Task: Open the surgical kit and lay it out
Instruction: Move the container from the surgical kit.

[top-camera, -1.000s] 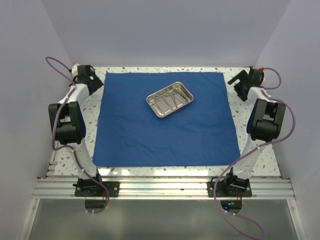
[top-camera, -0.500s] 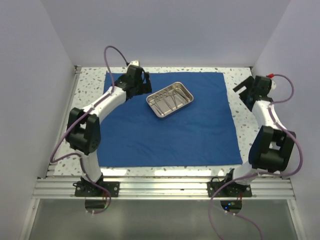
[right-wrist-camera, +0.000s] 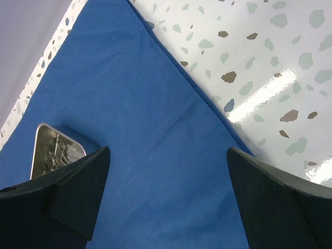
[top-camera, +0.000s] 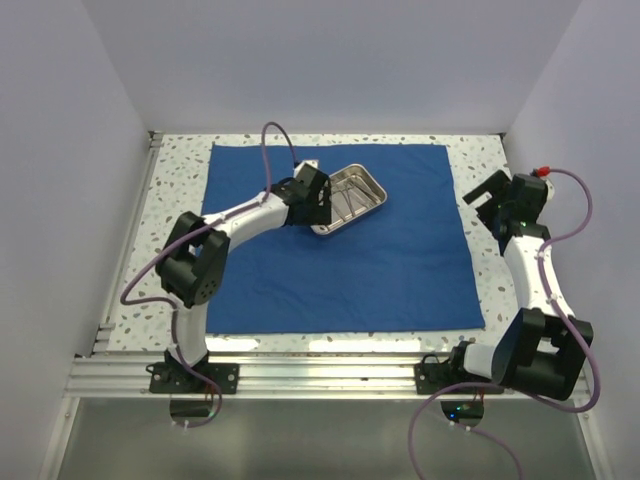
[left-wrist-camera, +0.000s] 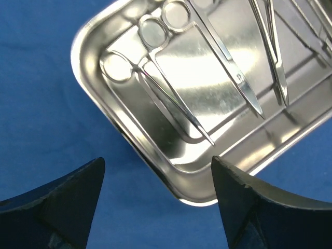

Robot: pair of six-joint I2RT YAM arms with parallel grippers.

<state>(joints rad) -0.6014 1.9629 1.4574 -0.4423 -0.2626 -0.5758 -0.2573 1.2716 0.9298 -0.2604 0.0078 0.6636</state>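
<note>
Surgical kit status: the blue drape (top-camera: 330,270) lies unfolded and flat on the speckled tabletop (right-wrist-camera: 259,52), covering most of it, so the opening step reads as done. The steel tray (left-wrist-camera: 205,98) sits on the far-centre part of the drape, turned at an angle to the cloth's edges. All visible instruments lie inside the tray, side by side and pointing the same general way. Curved ring-handled forceps (left-wrist-camera: 171,98) are nearest the corner, ring-handled scissors (left-wrist-camera: 228,65) lie beside them, and tweezers (left-wrist-camera: 275,62) lie further along (other pieces run out of the wrist view and cannot be named). None is yet laid out on the cloth.

The left gripper (left-wrist-camera: 155,168) hangs above the tray's left corner, fingers spread wide with nothing between them. This placement puts the tray's near corner just ahead of the open jaws, which suggests an approach to the tray itself. A slip, or a shove of the tray, is the probable fault.

The right gripper (right-wrist-camera: 168,155) is held over the bare tabletop to the right of the drape, well apart from the tray, its fingers likewise spread and empty. Probable reason: it stands clear of the left arm's working area.
</note>
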